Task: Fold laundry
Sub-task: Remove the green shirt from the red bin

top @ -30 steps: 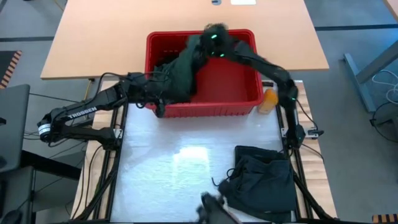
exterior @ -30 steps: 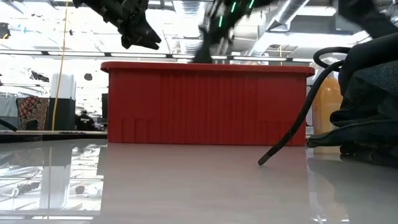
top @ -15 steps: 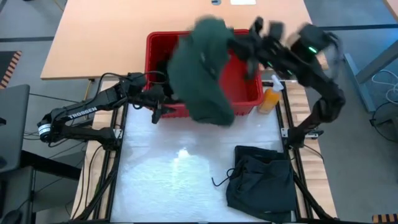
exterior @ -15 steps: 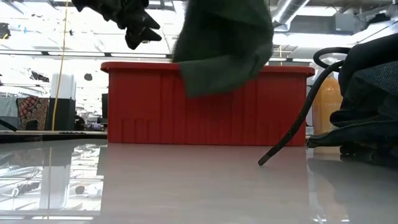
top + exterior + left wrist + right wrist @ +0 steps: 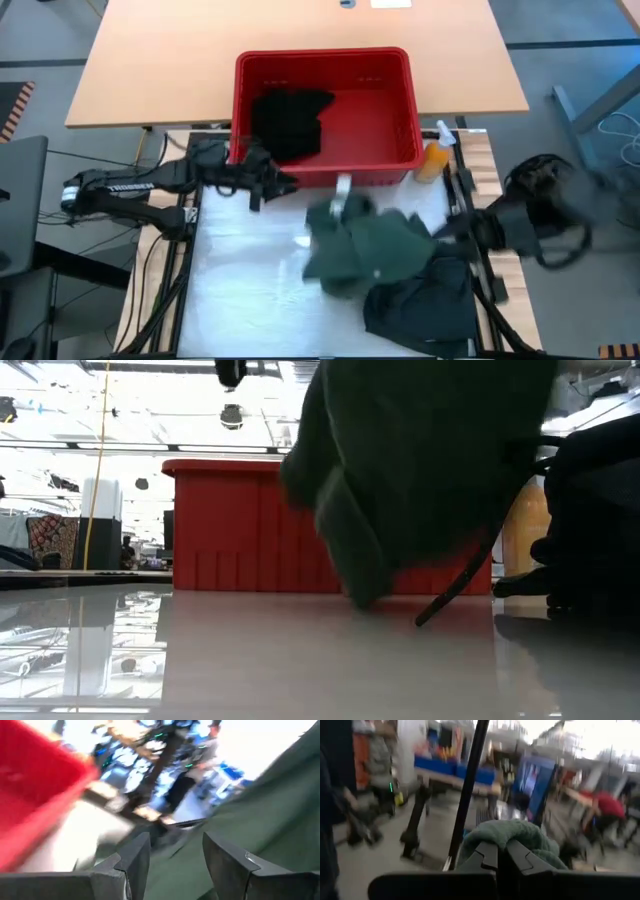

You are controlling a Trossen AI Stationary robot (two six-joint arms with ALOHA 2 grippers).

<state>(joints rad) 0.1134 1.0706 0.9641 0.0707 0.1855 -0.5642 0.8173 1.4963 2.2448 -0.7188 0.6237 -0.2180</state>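
A dark green garment (image 5: 365,250) of the laundry hangs over the table's middle right, and my right gripper (image 5: 443,228) is shut on it from the right side. In the low view it hangs as a wide bunch (image 5: 420,470) in front of the red basket (image 5: 230,525). A black garment (image 5: 290,125) lies inside the basket (image 5: 400,150). More dark laundry (image 5: 420,305) lies piled at the near right. My left gripper (image 5: 272,185) stands open by the basket's near wall, nothing between its fingers (image 5: 172,855). My right gripper pinches a bunched fold of the green garment (image 5: 510,832) between its two shut fingers, which point about level from the table's right side. The cloth humps up over the fingertips. The rest hangs slack below and to the left, its lower end (image 5: 365,595) close above the table.
An orange spray bottle (image 5: 432,160) stands at the basket's near right corner. A black cable (image 5: 470,575) slants down to the table by the dark pile (image 5: 590,530). A wooden table (image 5: 150,60) lies behind the basket. The white tabletop (image 5: 240,290) is bare at the near left.
My right gripper has swung up out of the basket, then toward the table's right and near edge, pulling the green garment with it. The garment has come clear of the basket and now hangs over the table. My left gripper has shifted right along the basket's near wall and rolled.
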